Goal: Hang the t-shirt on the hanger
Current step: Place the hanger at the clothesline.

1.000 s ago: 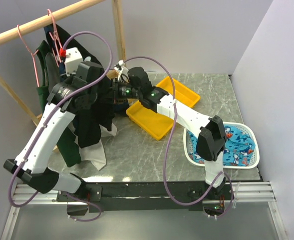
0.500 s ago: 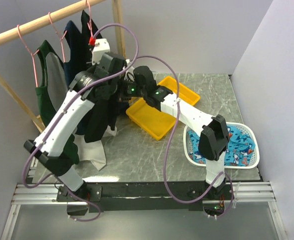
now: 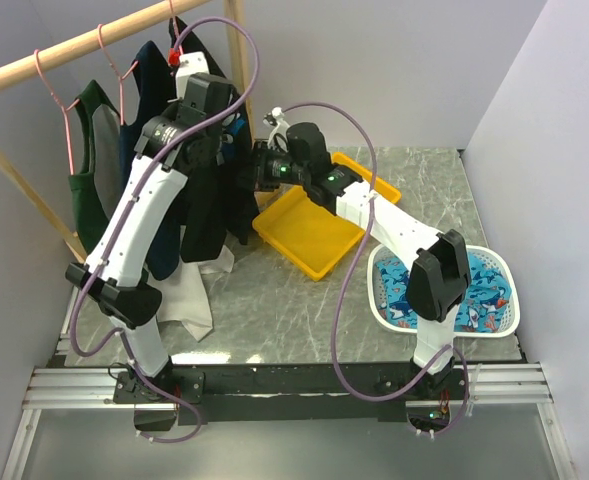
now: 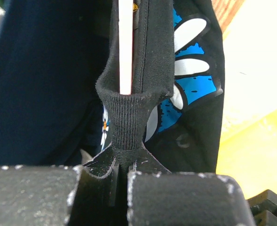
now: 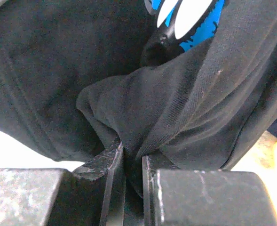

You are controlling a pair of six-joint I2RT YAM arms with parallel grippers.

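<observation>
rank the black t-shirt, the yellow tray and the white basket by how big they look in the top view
1. black t-shirt: largest, though partly hidden and hanging nearer the camera
2. yellow tray and white basket: look about alike, so no order between them

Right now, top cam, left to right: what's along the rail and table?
green shirt → navy shirt → black tee → yellow tray → basket

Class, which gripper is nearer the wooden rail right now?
Left. The left gripper, shut on the t-shirt collar, is up by the wooden rail; the right gripper pinches the t-shirt lower down, beside the yellow tray.
</observation>
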